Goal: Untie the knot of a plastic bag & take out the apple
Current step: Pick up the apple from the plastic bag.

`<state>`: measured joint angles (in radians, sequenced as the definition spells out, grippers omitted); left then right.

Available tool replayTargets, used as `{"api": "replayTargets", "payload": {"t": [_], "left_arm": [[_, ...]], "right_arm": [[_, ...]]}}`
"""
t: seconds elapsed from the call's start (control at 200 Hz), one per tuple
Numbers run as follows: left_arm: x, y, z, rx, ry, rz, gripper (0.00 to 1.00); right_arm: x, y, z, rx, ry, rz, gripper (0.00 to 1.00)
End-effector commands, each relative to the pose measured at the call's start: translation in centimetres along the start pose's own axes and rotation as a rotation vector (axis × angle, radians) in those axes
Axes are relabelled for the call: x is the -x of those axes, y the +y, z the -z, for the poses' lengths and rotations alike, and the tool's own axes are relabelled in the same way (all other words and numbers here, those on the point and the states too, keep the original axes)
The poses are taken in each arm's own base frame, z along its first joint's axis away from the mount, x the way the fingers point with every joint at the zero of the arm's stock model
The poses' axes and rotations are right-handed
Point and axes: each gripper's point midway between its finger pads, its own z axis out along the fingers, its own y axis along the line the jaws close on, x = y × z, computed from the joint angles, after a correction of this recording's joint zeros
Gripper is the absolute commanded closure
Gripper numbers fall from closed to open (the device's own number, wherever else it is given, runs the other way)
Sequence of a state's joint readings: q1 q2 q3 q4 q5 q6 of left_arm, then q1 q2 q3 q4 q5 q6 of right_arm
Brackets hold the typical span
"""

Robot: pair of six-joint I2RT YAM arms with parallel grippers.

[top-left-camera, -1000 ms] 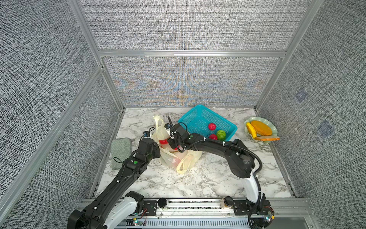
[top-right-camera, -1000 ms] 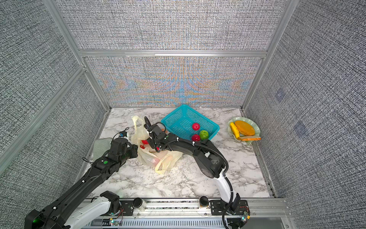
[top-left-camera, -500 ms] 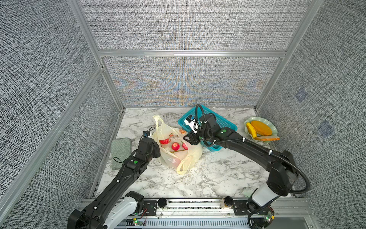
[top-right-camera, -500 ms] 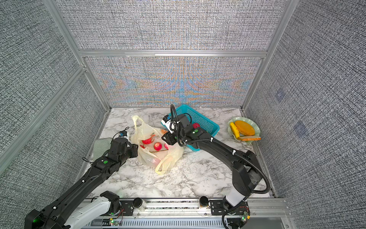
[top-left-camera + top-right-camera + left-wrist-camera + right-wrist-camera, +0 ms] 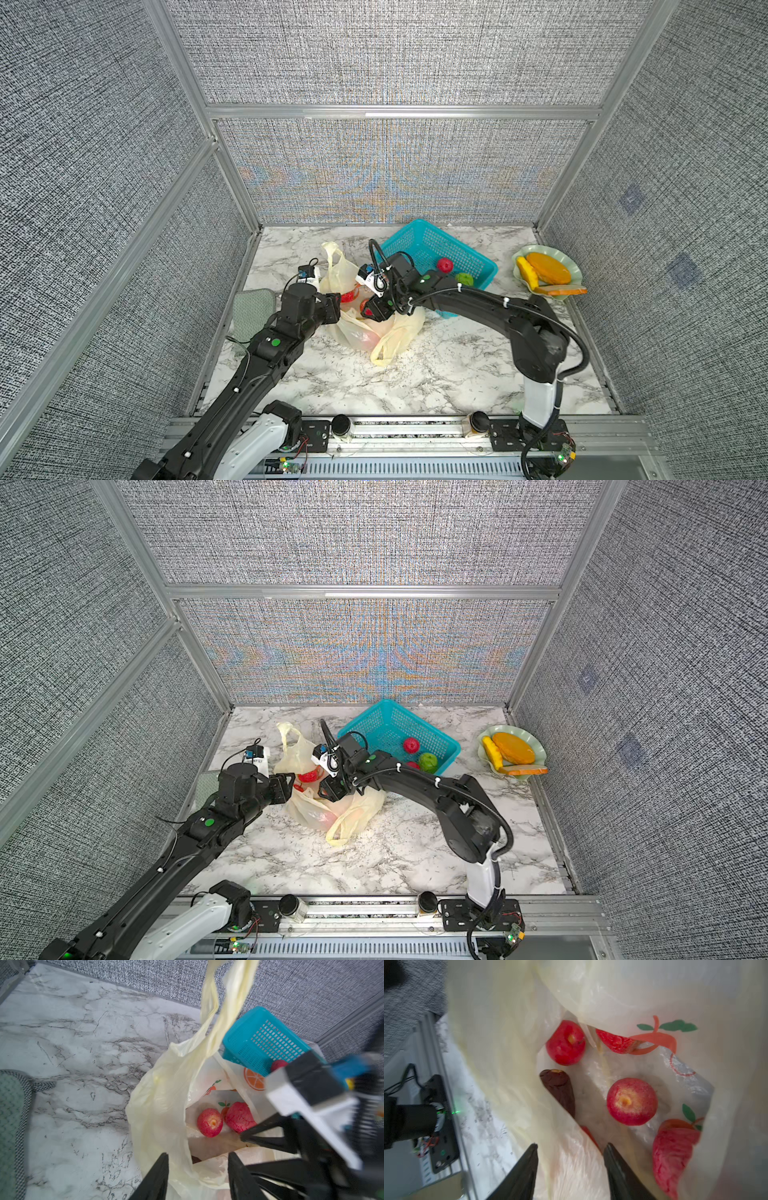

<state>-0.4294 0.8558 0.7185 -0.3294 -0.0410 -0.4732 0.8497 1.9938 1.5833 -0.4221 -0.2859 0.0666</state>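
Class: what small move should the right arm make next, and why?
Probably lower the right gripper onto the nearer round red apple: the thin pale yellow plastic bag gapes open, the apple lies uncovered below, and the black fingers stand apart.

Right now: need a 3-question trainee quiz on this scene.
1. True or false: the bag has its handles tied in a knot.
2. The green fruit lies in: A bag, B basket, C plate.
3. In the right wrist view, how many whole red apples show inside the bag?
Key: 1 false; 2 B; 3 two.
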Motion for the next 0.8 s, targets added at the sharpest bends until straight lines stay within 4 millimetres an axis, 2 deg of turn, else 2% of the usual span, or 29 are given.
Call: {"api": "replayTargets", "payload": {"t": [0.0,0.095,0.19,0.38,0.62,0.72,0.79], "left_arm": [[0.6,-1.0,0.5,-0.052,-0.009,-0.005,0.49],[0.1,-0.9,0.3,-0.046,0.011,-0.007,0.49],[-0.4,-0.7,-0.1,-0.044,0.023,-0.008,0.49],[-0.5,-0.5,-0.2,-0.037,0.017,-0.016,0.48],[-0.7,-0.4,-0.5,-0.032,0.021,-0.021,0.48],[-0.8,-0.2,-0.5,-0.026,0.019,-0.021,0.48],[-0.8,-0.2,-0.5,-0.026,0.015,-0.024,0.48]], "right_arm": [[-0.5,-3.1,-1.8,-0.167,0.055,-0.010,0.47],[-0.7,-4.0,-3.9,-0.191,0.091,-0.007,0.47],[-1.3,-4.9,-5.2,-0.237,0.133,-0.019,0.36],[-1.7,-6.1,-5.9,-0.304,0.124,-0.009,0.30],[-2.4,-6.9,-7.7,-0.324,0.156,-0.006,0.30],[-2.0,-6.8,-7.7,-0.319,0.133,-0.004,0.30],[-0.9,-6.6,-7.1,-0.320,0.094,0.001,0.28]]}}
